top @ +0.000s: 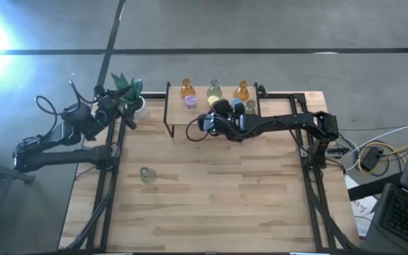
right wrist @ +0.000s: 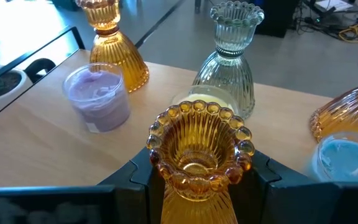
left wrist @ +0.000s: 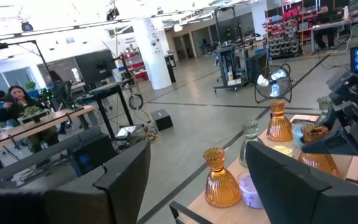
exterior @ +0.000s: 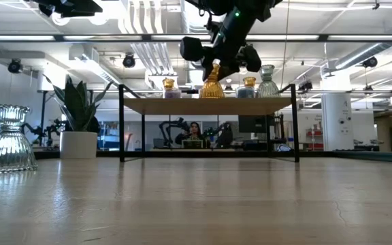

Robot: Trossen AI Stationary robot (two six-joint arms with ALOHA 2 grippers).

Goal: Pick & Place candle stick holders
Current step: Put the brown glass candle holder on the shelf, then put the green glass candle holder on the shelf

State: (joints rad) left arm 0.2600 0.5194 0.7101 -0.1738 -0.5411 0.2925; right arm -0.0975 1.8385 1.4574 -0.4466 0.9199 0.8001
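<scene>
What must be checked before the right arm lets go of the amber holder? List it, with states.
1. Right gripper jaws shut on the amber holder, upright: ok.
2. Holder's base down on the shelf: cannot tell.
3. Gap to the purple candle and grey-green holder: ok.
4. Gap to the yellow candle behind it: cannot tell.
5. Left gripper open, off by the plant: ok.
6. Clear holder alone on the table, not shelved: not ok.
</scene>
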